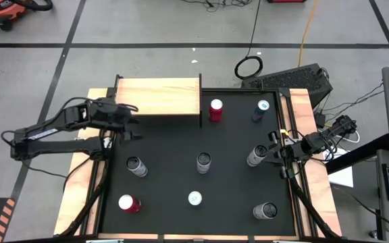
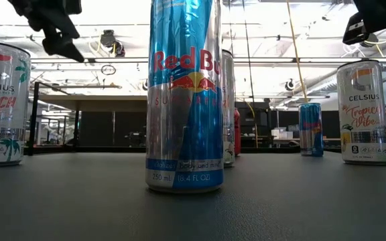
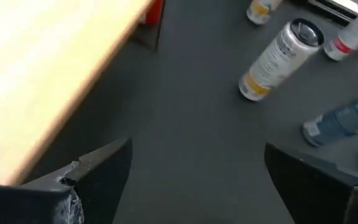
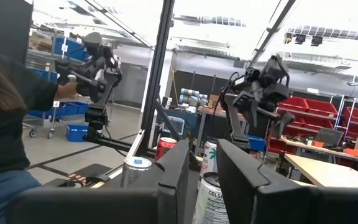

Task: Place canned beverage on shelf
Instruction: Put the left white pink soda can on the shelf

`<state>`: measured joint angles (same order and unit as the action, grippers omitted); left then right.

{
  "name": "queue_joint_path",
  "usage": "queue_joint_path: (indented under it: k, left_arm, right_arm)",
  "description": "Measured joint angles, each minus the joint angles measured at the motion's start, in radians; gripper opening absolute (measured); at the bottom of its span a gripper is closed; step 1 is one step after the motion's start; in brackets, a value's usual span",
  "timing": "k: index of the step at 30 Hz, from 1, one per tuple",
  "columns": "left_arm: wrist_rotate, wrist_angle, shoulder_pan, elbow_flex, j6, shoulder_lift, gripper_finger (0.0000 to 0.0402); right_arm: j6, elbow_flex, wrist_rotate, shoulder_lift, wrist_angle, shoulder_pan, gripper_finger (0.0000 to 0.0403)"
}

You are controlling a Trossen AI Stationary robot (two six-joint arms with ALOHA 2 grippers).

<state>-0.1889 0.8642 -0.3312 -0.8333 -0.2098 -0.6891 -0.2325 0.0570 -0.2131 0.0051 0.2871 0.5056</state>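
The left gripper (image 1: 128, 121) hangs over the black surface (image 1: 231, 175) at about 9 o'clock, its jaws wide apart and holding nothing, just off the shelf's lower-left corner. The shelf (image 1: 158, 98), a light wooden platform, stands at about 11 o'clock with nothing on its top. The right gripper (image 1: 277, 150) sits at about 3 o'clock by the surface's edge, its jaws nearly together and holding nothing, just beside a silver can (image 1: 256, 156). 8 cans stand on the surface, among them a red can (image 1: 215, 109) at 12 o'clock just beside the shelf's right end, a blue can (image 1: 261, 110) near 1 o'clock, and a Red Bull can (image 2: 183, 94) near 6 o'clock.
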Motion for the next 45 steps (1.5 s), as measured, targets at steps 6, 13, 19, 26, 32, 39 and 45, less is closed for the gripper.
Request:
queue_joint_path:
  k: [6, 13, 19, 26, 32, 39, 45]
  left_arm:
    - [-0.094, 0.029, 0.042, 0.000, -0.021, -0.021, 0.0373]
    - [-0.080, 0.065, 0.140, 0.000, -0.050, -0.023, 0.0373]
    - [-0.009, 0.099, 0.284, 0.000, -0.184, -0.059, 0.0373]
    - [0.106, 0.124, 0.449, -0.057, -0.285, -0.126, 0.0373]
    - [0.212, 0.192, 0.561, -0.072, -0.445, -0.171, 0.0373]
    - [0.252, 0.219, 0.657, -0.072, -0.568, -0.259, 0.0373]
    - [0.229, 0.218, 0.702, -0.072, -0.613, -0.329, 0.0373]
  right_arm:
    - [0.000, 0.000, 0.000, 0.000, 0.000, 0.000, 0.0068]
    - [0.000, 0.000, 0.000, 0.000, 0.000, 0.000, 0.0068]
    - [0.000, 0.000, 0.000, 0.000, 0.000, 0.000, 0.0068]
    - [-0.001, 0.000, 0.000, 0.000, 0.000, 0.000, 0.0068]
    - [-0.057, 0.000, 0.003, 0.000, 0.000, 0.000, 0.0068]
    - [-0.068, 0.000, 0.004, 0.000, 0.000, 0.000, 0.0068]
    - [-0.068, 0.000, 0.005, 0.000, 0.000, 0.000, 0.0068]
